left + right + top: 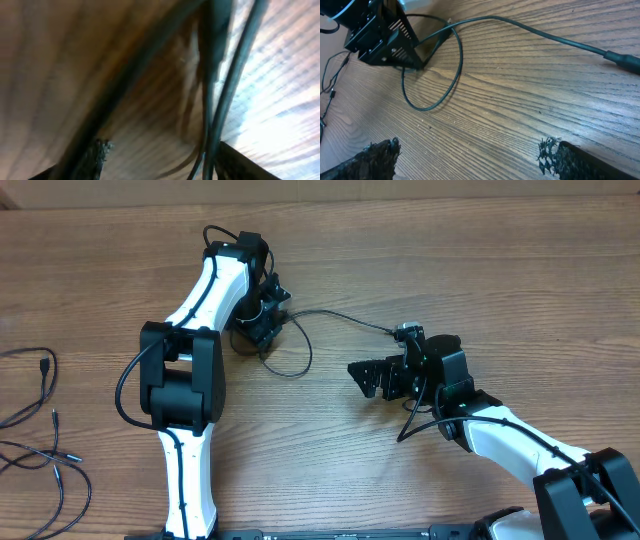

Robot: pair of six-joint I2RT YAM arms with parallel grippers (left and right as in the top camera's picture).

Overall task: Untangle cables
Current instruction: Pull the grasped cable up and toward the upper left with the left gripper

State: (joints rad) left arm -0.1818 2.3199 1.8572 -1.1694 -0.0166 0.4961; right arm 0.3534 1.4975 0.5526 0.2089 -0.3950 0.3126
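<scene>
One thin black cable (340, 316) runs across the wood from my left gripper (265, 328) to a plug end (405, 332) beside my right wrist, and it curls into a loop (297, 366) below the left gripper. The left wrist view is blurred and close to the table. There, cable strands (225, 100) pass between the fingers, near the right finger (235, 162), and a wide gap still shows at the left gripper (160, 157). My right gripper (368, 376) stands open over bare wood, its fingers (570, 160) apart and short of the loop (432, 97).
More loose thin cables (40, 375) lie at the table's left edge, with further strands (62, 470) at the lower left. The left arm's white link and black joint (180, 375) stand between them and the middle. The wall edge runs along the top.
</scene>
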